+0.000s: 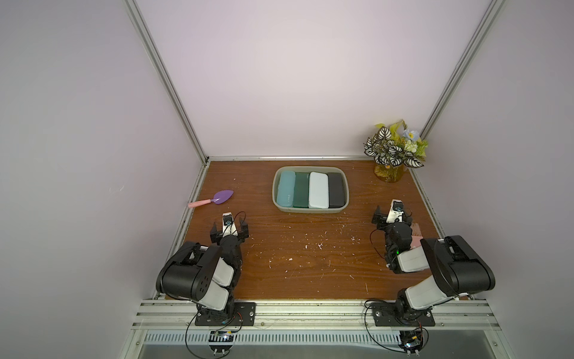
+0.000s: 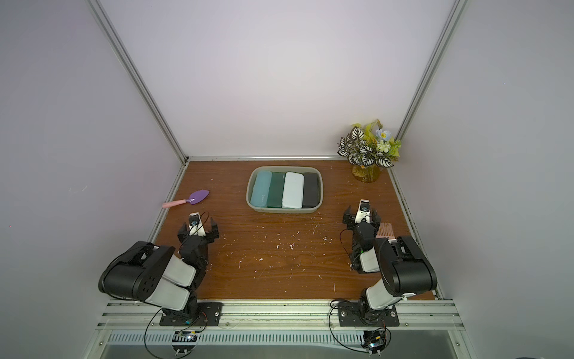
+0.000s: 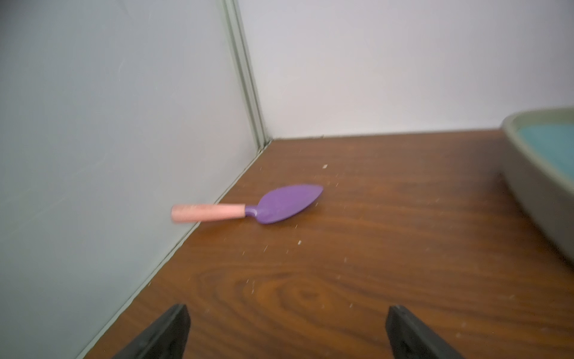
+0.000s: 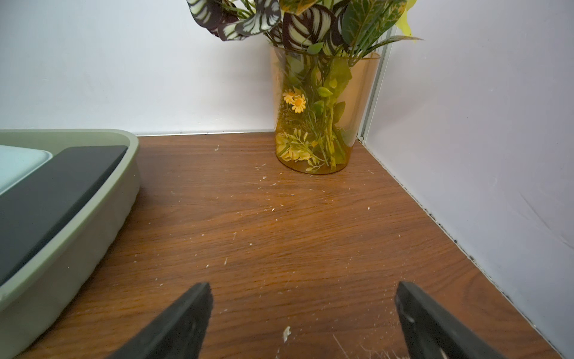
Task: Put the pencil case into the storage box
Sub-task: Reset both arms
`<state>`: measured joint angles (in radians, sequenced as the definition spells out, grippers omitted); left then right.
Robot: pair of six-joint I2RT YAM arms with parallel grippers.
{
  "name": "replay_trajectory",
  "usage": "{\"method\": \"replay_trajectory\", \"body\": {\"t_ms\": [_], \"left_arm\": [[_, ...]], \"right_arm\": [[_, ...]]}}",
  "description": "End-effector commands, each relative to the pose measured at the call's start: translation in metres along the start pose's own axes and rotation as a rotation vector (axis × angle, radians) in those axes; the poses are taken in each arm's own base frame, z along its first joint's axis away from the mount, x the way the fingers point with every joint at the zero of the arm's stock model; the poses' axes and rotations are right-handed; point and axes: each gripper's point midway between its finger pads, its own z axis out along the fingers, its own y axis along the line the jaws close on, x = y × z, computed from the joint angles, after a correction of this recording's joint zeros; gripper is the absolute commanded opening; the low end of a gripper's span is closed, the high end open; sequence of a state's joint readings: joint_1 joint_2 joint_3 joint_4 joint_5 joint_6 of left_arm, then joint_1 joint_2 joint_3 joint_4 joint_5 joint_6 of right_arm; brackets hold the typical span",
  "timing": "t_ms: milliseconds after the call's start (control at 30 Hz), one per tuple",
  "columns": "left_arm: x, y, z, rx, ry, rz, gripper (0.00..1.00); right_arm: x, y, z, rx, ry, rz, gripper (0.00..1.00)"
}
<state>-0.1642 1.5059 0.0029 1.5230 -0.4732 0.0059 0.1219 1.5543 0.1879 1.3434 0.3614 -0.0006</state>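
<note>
The grey-beige storage box [image 1: 310, 211] sits at the table's back centre and shows in both top views. Several pencil cases lie in it side by side: light blue [image 1: 285, 189], dark green [image 1: 301, 189], white [image 1: 318, 190] and black [image 1: 336, 190]. No pencil case lies outside it. My left gripper [image 1: 229, 227] hovers open and empty over bare wood, in front of the box and to its left. My right gripper [image 1: 393, 215] is open and empty to the right of the box. In the right wrist view the box wall [image 4: 77, 236] and the black case [image 4: 56, 186] stand beside the gripper [image 4: 302, 289].
A purple trowel with a pink handle [image 1: 214, 199] lies by the left wall, ahead of the left gripper [image 3: 287, 310]. An amber vase of artificial plants [image 1: 389, 174] fills the back right corner. A pink comb-like thing [image 1: 416, 236] lies under the right arm. Walls enclose three sides.
</note>
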Motion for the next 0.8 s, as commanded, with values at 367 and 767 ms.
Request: {"method": "replay_trajectory", "body": {"t_ms": [367,767], "left_arm": [[-0.027,-0.014,0.010,0.065,-0.106,-0.019,0.98],[-0.017,-0.015,0.033,0.025,-0.033,-0.017,0.98]], "right_arm": [[-0.013,-0.001,-0.001,0.000,-0.051,0.020,0.99],[-0.012,-0.001,0.000,0.001,-0.049,0.019,0.99]]}}
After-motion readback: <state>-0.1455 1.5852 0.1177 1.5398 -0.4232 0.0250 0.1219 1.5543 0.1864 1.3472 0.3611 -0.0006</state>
